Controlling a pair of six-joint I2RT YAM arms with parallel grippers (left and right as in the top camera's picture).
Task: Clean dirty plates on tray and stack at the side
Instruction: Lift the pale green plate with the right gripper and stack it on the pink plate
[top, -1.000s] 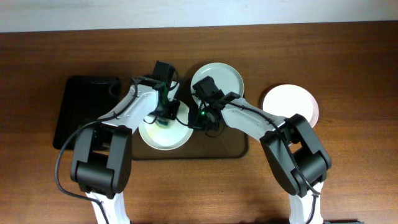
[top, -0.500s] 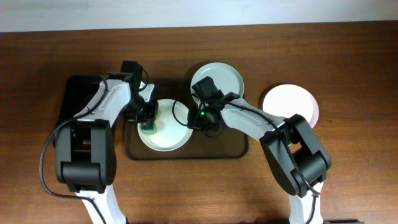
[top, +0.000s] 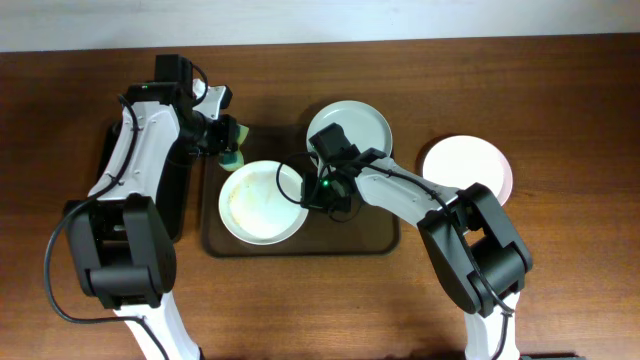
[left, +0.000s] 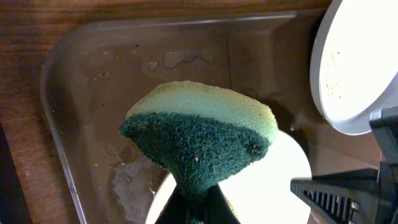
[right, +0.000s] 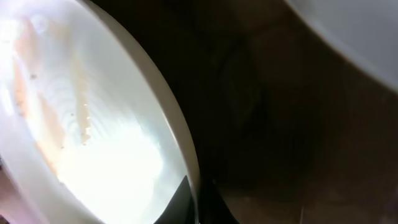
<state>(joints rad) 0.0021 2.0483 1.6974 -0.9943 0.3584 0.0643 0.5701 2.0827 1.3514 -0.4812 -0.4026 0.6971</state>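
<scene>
left hand (top: 228, 135) clenched on sponge (left: 199, 134) over far-left corner of tray (top: 382, 240) | right hand (top: 322, 192) pinches rim of smeared plate (top: 255, 205) | tray long axis parallels far edge of surface (top: 560, 290)

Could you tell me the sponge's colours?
Two-layer foam sponge: dark green below, pale green above; left wrist view.

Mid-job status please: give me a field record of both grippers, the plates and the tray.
left gripper: shut on green-and-yellow scrub sponge, above rear-left corner of the large brown rectangular tray
right gripper: shut on rim of front round white plate
front plate state: on tray, orange-brown smears showing
rear white plate: on tray, rear right
third white plate: on the wooden table, right of tray
</scene>
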